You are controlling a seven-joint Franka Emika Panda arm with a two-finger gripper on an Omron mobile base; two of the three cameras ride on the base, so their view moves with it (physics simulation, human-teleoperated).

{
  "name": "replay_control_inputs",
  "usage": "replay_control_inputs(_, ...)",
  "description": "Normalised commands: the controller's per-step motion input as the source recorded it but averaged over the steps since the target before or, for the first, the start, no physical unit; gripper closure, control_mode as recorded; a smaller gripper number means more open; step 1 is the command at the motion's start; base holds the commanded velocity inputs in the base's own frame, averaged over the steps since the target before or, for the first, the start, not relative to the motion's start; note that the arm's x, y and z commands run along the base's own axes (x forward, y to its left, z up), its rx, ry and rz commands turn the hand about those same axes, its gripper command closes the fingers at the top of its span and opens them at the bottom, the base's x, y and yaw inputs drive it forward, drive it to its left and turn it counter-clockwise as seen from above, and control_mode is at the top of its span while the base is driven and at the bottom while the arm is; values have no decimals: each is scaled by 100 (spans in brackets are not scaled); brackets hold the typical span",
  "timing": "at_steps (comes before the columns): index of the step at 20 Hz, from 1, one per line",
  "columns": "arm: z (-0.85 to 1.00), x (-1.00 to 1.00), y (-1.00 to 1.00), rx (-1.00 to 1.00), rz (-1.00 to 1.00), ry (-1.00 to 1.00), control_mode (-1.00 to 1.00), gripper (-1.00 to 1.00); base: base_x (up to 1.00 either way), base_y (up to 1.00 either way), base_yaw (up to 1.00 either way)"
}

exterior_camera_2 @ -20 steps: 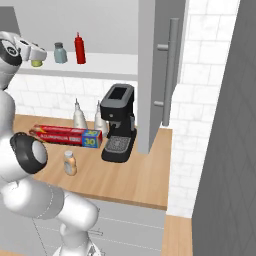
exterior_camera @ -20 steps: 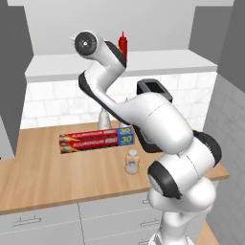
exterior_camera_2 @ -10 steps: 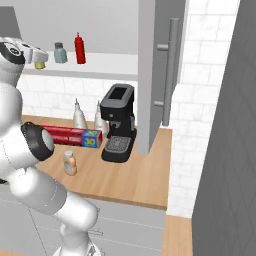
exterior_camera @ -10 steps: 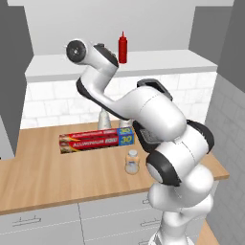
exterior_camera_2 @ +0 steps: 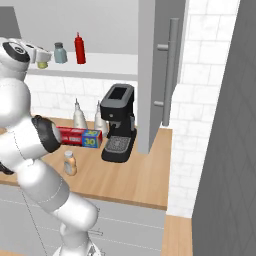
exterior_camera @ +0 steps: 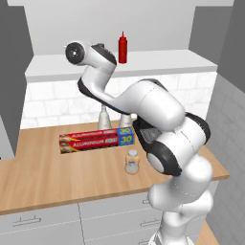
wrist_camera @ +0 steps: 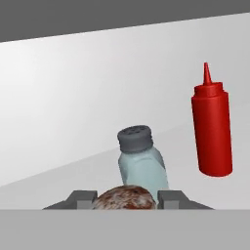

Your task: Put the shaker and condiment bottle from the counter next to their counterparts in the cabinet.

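My gripper [exterior_camera_2: 43, 60] is up at the cabinet shelf [exterior_camera_2: 110, 62], shut on the olive shaker [exterior_camera_2: 44, 64]. In the hand view the shaker's speckled cap [wrist_camera: 125, 199] sits between the two fingertips of the gripper [wrist_camera: 126, 197]. Just beyond it stands the pale grey-blue shaker [wrist_camera: 141, 163] with a dark cap, with the red squeeze bottle [wrist_camera: 211, 127] to its right. Both counterparts stand on the shelf [exterior_camera: 162, 60]; the red bottle [exterior_camera: 123, 48] rises beside my hand. The stubby tan condiment bottle [exterior_camera: 132, 161] stands upright on the wooden counter [exterior_camera: 43, 177], in front of the foil box.
A foil box [exterior_camera: 95, 140] lies across the counter, with two silvery cone bottles [exterior_camera_2: 78, 114] behind it. A black coffee machine [exterior_camera_2: 118, 122] stands to the right, beside a tall grey panel with a handle [exterior_camera_2: 167, 75]. Grey drawers [exterior_camera: 48, 222] run below the counter edge.
The arm's upper links have swung left and the elbow has come forward, shifting the hand slightly left along the shelf. The shaker stays in the grip; the counter things have not moved.
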Motion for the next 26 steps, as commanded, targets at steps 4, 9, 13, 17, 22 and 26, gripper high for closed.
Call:
replay_control_inputs(4,-18,36,0,0,0,-2,-100,100,0,0,0)
replay_control_inputs(9,-18,19,6,0,0,-5,-100,100,0,0,0)
replay_control_inputs(13,-27,28,6,0,0,-3,-100,100,0,0,0)
replay_control_inputs(17,-22,38,2,0,0,-2,-100,100,0,0,0)
replay_control_inputs(22,-24,35,6,0,0,-2,-100,100,0,0,0)
replay_control_inputs(26,-34,36,12,0,-1,-3,-100,100,0,0,0)
